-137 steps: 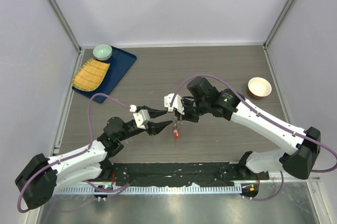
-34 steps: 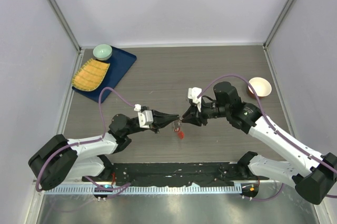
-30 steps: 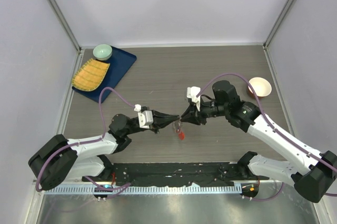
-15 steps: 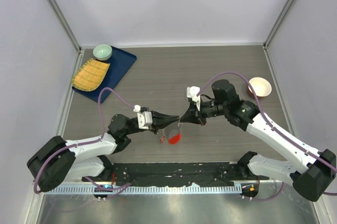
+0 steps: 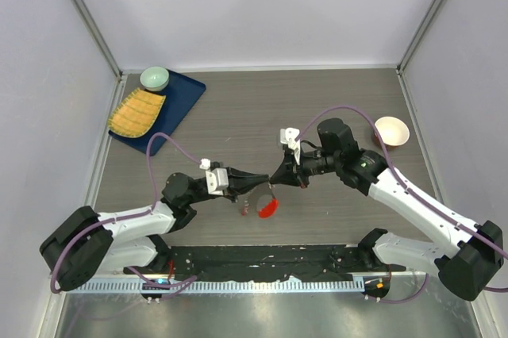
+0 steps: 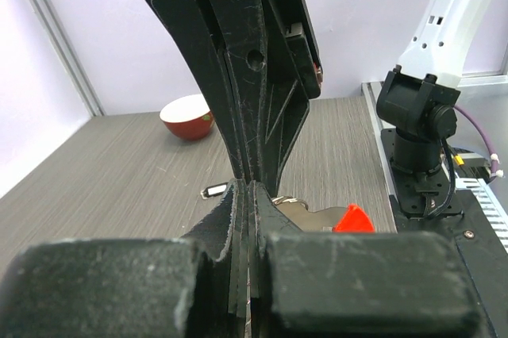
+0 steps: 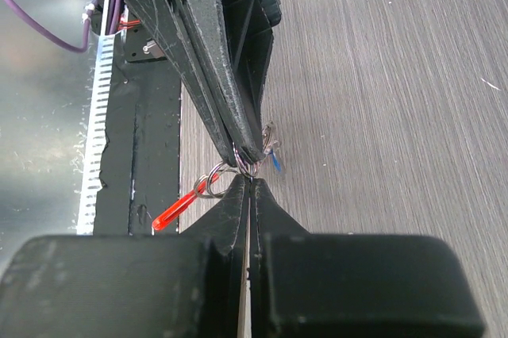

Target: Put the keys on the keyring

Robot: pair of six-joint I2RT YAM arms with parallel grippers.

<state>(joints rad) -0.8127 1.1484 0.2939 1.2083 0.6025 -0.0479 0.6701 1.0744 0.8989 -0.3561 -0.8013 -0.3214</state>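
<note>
Over the wooden table [image 5: 238, 116], your left gripper [image 5: 264, 182] and right gripper [image 5: 277, 178] both pinch the keyring [image 7: 238, 166] tight. Pull gently; its red tag [image 5: 268, 209] dangles at six o'clock.

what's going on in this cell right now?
Both arms meet tip to tip above the middle of the table. The left gripper is shut on the keyring, whose red tag and blue tag dangle below. The right gripper is shut at the same spot; whether it pinches the ring itself is unclear. I can't tell whether any key is on it yet.
</note>
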